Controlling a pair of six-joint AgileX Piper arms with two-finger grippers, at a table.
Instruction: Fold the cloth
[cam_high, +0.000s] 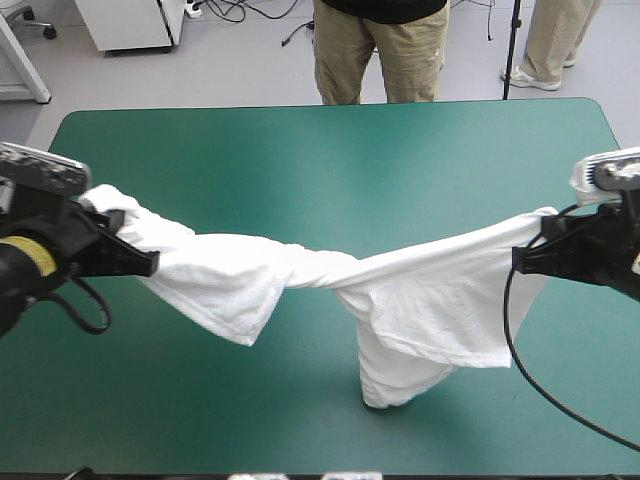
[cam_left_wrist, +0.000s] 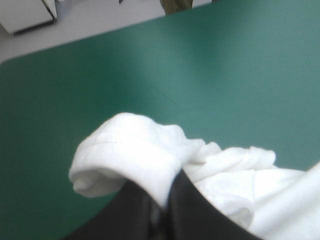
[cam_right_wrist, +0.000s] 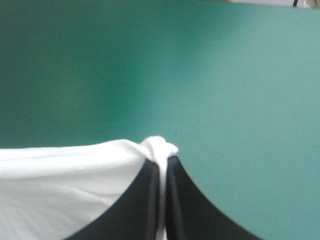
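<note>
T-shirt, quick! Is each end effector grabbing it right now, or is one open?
Left end effector: shut on the T-shirt, pinching one bunched end.
Right end effector: shut on the T-shirt, pinching the other end.

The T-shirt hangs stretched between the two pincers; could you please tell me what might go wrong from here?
1. The T-shirt is twisted near its middle, so laying it down now would probably leave a rope, not a flat sheet.
2. The left pincer and right pincer each pinch only a small bunched edge; pulling harder might slip it free.
3. The hanging lower part seems to reach the teal-green table; dragging could crumple it.
</note>
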